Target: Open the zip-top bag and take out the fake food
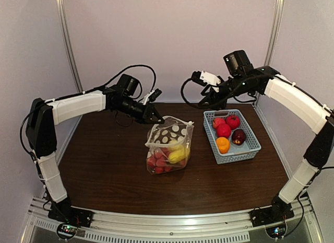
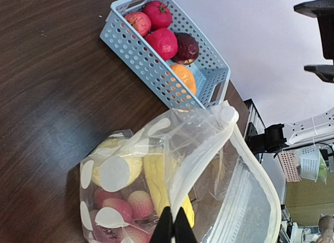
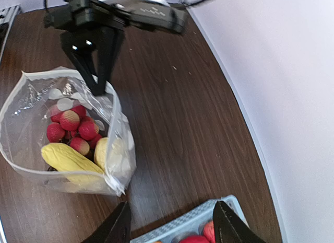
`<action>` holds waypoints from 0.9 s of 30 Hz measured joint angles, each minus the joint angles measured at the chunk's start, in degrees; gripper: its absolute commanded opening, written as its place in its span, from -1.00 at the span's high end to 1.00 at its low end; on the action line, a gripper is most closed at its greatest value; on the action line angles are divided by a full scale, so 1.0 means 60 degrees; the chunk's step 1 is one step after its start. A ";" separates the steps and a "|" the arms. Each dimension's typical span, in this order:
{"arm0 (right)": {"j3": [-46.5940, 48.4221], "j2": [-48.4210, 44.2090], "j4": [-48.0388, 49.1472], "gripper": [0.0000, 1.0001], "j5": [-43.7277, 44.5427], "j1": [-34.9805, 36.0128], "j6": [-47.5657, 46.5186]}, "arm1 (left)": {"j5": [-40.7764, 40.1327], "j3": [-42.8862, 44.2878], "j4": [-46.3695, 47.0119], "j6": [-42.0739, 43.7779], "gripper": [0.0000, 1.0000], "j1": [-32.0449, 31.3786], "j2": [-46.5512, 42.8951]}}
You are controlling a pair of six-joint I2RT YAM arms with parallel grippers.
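Note:
The zip-top bag (image 1: 175,132), clear with white dots, stands open in the middle of the table. My left gripper (image 1: 158,119) is shut on its white zip rim (image 2: 201,164) at the far left side and holds that edge up. Inside the bag lies fake food: a long yellow piece (image 3: 68,159), red berries (image 3: 70,120) and a pale yellow fruit (image 2: 112,167). More fake food (image 1: 228,130), red, orange and dark purple, sits in the basket. My right gripper (image 3: 172,224) hangs open and empty above the basket's far left end, apart from the bag.
The light-blue plastic basket (image 1: 251,145) stands right of the bag on the dark wooden table (image 1: 104,170). White walls close in the back and the right side. The left arm (image 3: 104,23) reaches over the bag's far side.

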 measured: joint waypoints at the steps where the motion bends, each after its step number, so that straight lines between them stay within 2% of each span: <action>1: 0.0291 0.0237 -0.0080 0.02 -0.0076 0.0262 -0.0051 | 0.0040 0.0000 0.0022 0.0000 1.00 -0.0051 0.0000; 5: 0.1107 0.1177 -0.0492 0.09 -0.0379 0.1410 -0.0484 | 0.0186 0.0000 0.0080 0.0000 1.00 -0.0222 0.0000; 10: 0.1195 0.1789 -0.1067 0.17 -0.0459 0.2470 -0.1337 | 0.0408 0.0000 0.0087 0.0000 1.00 -0.0262 0.0004; 21: 0.1486 0.2951 -0.2193 0.21 0.0087 0.3289 -0.2725 | 0.0790 0.0000 0.0087 0.0018 1.00 -0.0306 0.0004; 23: 0.1523 0.3107 -0.2473 0.18 0.0211 0.3355 -0.2863 | 0.0809 0.0000 0.0087 0.0047 1.00 -0.0306 0.0000; 27: 0.1610 0.3271 -0.2922 -0.01 0.0404 0.3428 -0.3089 | 0.0820 -0.0015 0.0087 0.0091 1.00 -0.0306 0.0004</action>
